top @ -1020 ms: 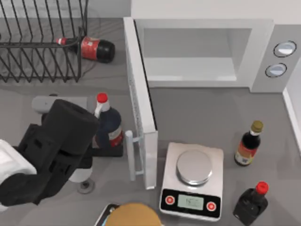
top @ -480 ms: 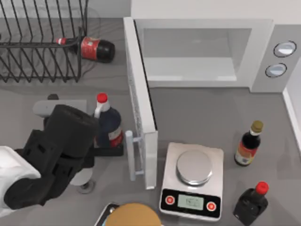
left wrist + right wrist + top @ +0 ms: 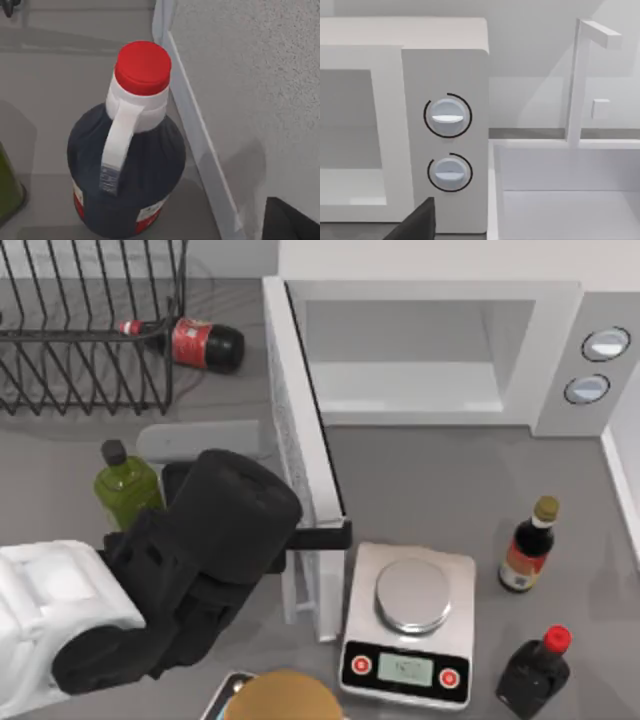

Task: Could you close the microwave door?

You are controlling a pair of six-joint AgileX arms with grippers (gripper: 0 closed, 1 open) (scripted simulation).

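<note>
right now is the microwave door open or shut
Open: the microwave door swings out from the microwave, baring its cavity.

Microwave door handle and left claw tips behind the black arm; round tan object cut off below.

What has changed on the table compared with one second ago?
The left arm moved right, up against the door's outer face, hiding the red-capped jug from above and uncovering a green bottle. The door is still open but has swung slightly toward closing; scale and other bottles unmoved.
</note>
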